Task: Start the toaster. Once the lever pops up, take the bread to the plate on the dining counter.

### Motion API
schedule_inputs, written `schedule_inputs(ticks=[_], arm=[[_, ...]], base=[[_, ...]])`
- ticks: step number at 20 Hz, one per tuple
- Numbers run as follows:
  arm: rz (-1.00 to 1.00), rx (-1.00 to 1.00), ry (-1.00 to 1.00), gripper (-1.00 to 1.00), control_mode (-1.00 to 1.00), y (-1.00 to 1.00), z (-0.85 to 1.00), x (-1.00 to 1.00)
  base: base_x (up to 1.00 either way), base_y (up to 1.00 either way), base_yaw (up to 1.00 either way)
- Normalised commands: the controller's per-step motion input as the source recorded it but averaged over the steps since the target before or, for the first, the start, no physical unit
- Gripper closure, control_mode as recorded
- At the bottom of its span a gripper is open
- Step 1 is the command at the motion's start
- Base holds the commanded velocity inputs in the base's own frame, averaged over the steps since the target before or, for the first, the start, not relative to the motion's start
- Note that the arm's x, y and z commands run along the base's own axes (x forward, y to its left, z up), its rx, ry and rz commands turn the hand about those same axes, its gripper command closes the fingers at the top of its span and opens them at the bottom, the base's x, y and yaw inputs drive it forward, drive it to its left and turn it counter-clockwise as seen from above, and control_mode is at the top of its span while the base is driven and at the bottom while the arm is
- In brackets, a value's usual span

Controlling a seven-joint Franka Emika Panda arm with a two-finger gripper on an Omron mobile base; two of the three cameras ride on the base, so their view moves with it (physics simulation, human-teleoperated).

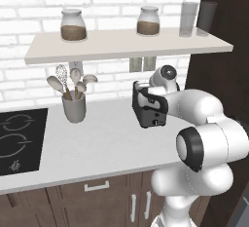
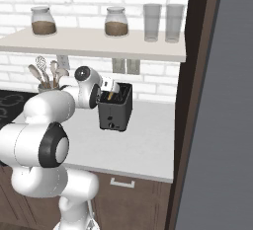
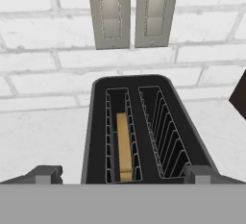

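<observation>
Hovering with my jaws spread wide and holding nothing, I hang over the black toaster (image 3: 144,127), one fingertip (image 3: 44,174) outside its left wall and the other over its top just inside the right edge, without either touching it that I can see. Straight below and ahead of my jaws, the bread (image 3: 124,143) stands on edge deep in the left slot, a narrow golden slice caged by the wire guides; the right slot beside it holds only its wire rack. Beyond the toaster, past the far end of my jaws, two pale light switches (image 3: 132,12) are set side by side in the white brick wall. The toaster stands on the white counter (image 1: 102,143), near the wall and close to the dark cabinet side at the counter's end. Farther off to my left a grey utensil cup (image 1: 74,106) holds wooden spoons and a whisk, with a black cooktop (image 1: 19,138) farther out still. Above it all, a shelf (image 1: 121,46) carries two jars and two glasses.
</observation>
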Motion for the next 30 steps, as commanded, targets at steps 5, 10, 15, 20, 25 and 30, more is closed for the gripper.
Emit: schedule_inputs(ticks=[5, 10, 15, 20, 25, 30], arm=[[0.00, 0.00, 0.00, -1.00, -1.00, 0.00, 0.00, 0.00], [0.00, 0.00, 0.00, -1.00, -1.00, 0.00, 0.00, 0.00], [0.00, 0.00, 0.00, -1.00, -1.00, 0.00, 0.00, 0.00], [0.00, 0.00, 0.00, -1.00, -1.00, 0.00, 0.00, 0.00], [0.00, 0.00, 0.00, -1.00, -1.00, 0.00, 0.00, 0.00], [0.00, 0.00, 0.00, -1.00, -1.00, 0.00, 0.00, 0.00]], base=[[0.00, 0.00, 0.00], [0.00, 0.00, 0.00], [0.00, 0.00, 0.00], [0.00, 0.00, 0.00], [0.00, 0.00, 0.00], [0.00, 0.00, 0.00]])
